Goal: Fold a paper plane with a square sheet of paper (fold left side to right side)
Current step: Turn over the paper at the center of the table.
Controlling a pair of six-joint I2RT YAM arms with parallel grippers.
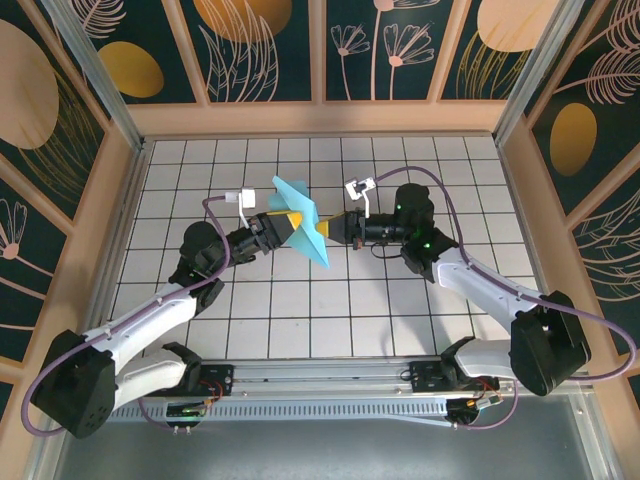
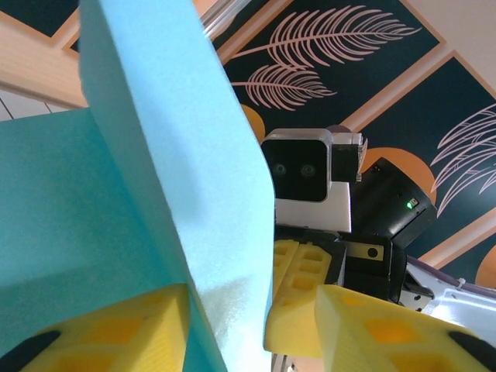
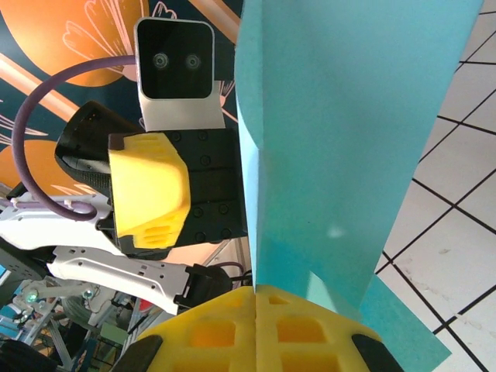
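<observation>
Paper (image 1: 312, 243), folded, hangs in the air between the claws: the right claw (image 3: 257, 296) is pressed together on one edge, while the left claw (image 2: 252, 318) stands spread around it, one finger (image 2: 101, 333) touching, the other just apart. Closing the left claw squarely across the crease, layers aligned, should keep the fold from slipping.

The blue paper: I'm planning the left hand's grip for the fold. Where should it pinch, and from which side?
Probably the left-facing edge of the paper, approached from the left, opposite the right hand that is shut on it. It stands on edge in the air, so the open left hand can straddle its thin layers.
</observation>
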